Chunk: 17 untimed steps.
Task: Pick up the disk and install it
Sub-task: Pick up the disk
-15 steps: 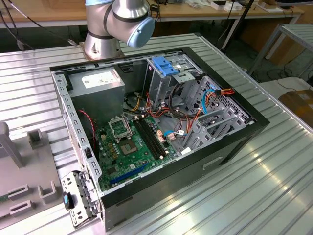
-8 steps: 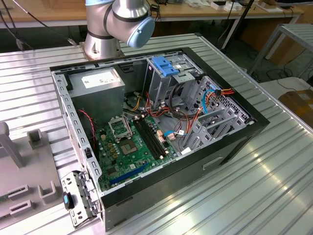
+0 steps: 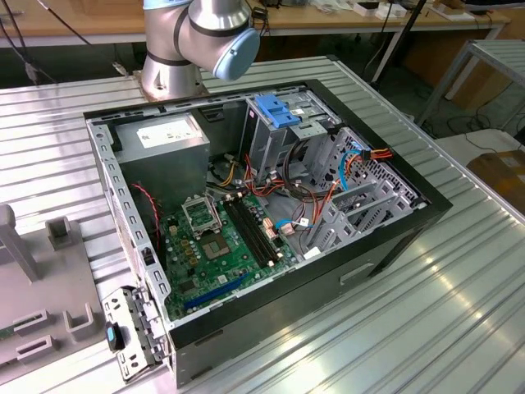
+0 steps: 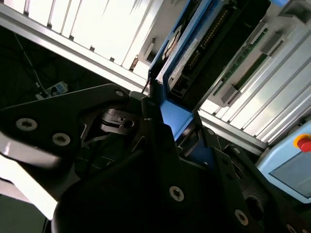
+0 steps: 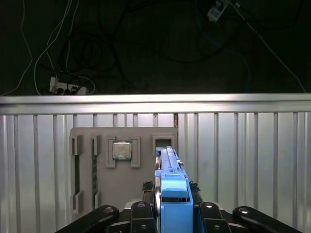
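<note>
The black computer case [image 3: 394, 246] lies open on top. At the exterior view's right, a tall grey metal drive cage [image 3: 275, 135], a slanted grey bracket [image 3: 349, 209] and orange and blue cables [image 3: 369, 156] crowd it. Above the flat green motherboard [image 3: 205, 254], towards the left, is open room. The gripper [image 5: 174, 213], clamped on the blue-framed grey disk [image 5: 167, 162], faces a grey fixture plate [image 5: 97, 145].

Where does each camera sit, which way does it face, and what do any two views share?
Exterior view: off the arm, high, looking down into the open computer case on the ribbed table; the arm's base shows.
First wrist view: on the wrist, looking along the hand at the disk it grips and the grey tray.
Second wrist view: on the wrist, close beside the hand and disk.
Both wrist views share the hand and disk.
</note>
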Available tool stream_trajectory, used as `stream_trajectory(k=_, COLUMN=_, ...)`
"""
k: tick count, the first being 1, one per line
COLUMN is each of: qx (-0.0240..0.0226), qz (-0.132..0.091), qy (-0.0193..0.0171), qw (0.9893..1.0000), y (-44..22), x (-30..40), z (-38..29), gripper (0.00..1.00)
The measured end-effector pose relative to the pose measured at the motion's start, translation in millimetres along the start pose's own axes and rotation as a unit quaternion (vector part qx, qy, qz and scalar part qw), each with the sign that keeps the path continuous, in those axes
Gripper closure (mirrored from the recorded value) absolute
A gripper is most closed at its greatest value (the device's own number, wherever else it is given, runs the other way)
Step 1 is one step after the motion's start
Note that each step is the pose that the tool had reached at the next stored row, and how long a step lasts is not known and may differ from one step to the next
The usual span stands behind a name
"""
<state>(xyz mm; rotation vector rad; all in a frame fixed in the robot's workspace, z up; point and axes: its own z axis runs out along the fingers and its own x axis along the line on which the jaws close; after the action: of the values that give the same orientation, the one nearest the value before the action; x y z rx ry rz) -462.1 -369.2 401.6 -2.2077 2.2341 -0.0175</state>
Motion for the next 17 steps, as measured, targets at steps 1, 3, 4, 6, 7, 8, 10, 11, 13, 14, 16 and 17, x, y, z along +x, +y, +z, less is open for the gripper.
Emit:
stream_trajectory(k=1, qx=0.0001, qz=0.000, qy=0.0000, qw=1.0000, y=0.0, x=0.0, z=-2.8, gripper=0.63)
stream_trajectory(k=3, qx=0.0000, qz=0.000, qy=0.0000, qw=1.0000, y=0.0, x=0.1, z=-4.9, gripper=0.63)
stream_trajectory(k=4, qx=0.0000, qz=0.000, qy=0.0000, qw=1.0000, y=0.0, x=0.1, z=-6.5, gripper=0.63)
stream_trajectory(k=6, qx=0.0000, qz=0.000, qy=0.0000, qw=1.0000, y=-0.1, x=0.1, z=-10.6, gripper=0.63)
stream_trajectory(k=7, qx=0.0000, qz=0.000, qy=0.0000, qw=1.0000, y=-0.1, x=0.1, z=-12.3, gripper=0.63)
stream_trajectory(k=8, qx=0.0001, qz=0.000, qy=0.0000, qw=1.0000, y=-0.1, x=0.1, z=-13.1, gripper=0.63)
stream_trajectory(k=10, qx=0.0001, qz=0.000, qy=0.0000, qw=1.0000, y=-0.1, x=0.1, z=-16.7, gripper=0.63)
stream_trajectory(k=11, qx=0.0001, qz=0.000, qy=0.0000, qw=1.0000, y=-0.1, x=0.2, z=-18.5, gripper=0.63)
stream_trajectory(k=13, qx=0.0000, qz=0.000, qy=0.0000, qw=1.0000, y=-0.2, x=0.2, z=-23.3, gripper=0.63)
stream_trajectory(k=14, qx=0.0000, qz=0.000, qy=0.0000, qw=1.0000, y=-0.2, x=0.2, z=-25.0, gripper=0.63)
stream_trajectory(k=16, qx=0.0001, qz=0.000, qy=0.0000, qw=1.0000, y=-0.2, x=0.2, z=-29.1, gripper=0.63)
stream_trajectory(k=17, qx=0.0000, qz=0.000, qy=0.0000, qw=1.0000, y=-0.3, x=0.2, z=-32.9, gripper=0.63)
